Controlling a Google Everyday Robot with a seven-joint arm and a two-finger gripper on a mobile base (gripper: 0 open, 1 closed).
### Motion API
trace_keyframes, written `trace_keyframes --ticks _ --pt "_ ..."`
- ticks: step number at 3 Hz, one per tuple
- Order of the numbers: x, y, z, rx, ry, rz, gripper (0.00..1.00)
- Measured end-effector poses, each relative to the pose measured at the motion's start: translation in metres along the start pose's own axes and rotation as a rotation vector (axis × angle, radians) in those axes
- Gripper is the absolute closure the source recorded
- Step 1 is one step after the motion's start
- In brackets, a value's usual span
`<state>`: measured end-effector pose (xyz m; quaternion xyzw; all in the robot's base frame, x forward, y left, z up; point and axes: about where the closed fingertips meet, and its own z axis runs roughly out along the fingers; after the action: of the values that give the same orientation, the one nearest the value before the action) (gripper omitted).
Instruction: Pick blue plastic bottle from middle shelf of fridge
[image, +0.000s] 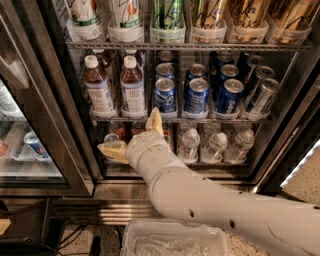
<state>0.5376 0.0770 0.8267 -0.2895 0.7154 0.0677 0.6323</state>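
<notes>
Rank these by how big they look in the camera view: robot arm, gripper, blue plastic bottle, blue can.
1. Robot arm, by far.
2. Gripper, open, just below the middle shelf; nearness inflates it.
3. Blue plastic bottle.
4. Blue can, smallest.

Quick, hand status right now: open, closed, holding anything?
Hand: open, holding nothing, just below the middle shelf.

Robot gripper (128, 130), spread wide, hovers at the fridge (65, 100) just below the middle shelf (210, 119) that carries the blue plastic bottle (133, 90)
</notes>
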Motion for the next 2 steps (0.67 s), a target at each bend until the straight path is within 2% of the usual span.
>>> trace_keyframes --ticks 1,2 --pt "0.0106 -0.0107 0.0022 0.036 -0.005 0.042 0.00" --pt "0.0103 -0.0104 0.0041 0.040 -0.007 0.045 0.00"
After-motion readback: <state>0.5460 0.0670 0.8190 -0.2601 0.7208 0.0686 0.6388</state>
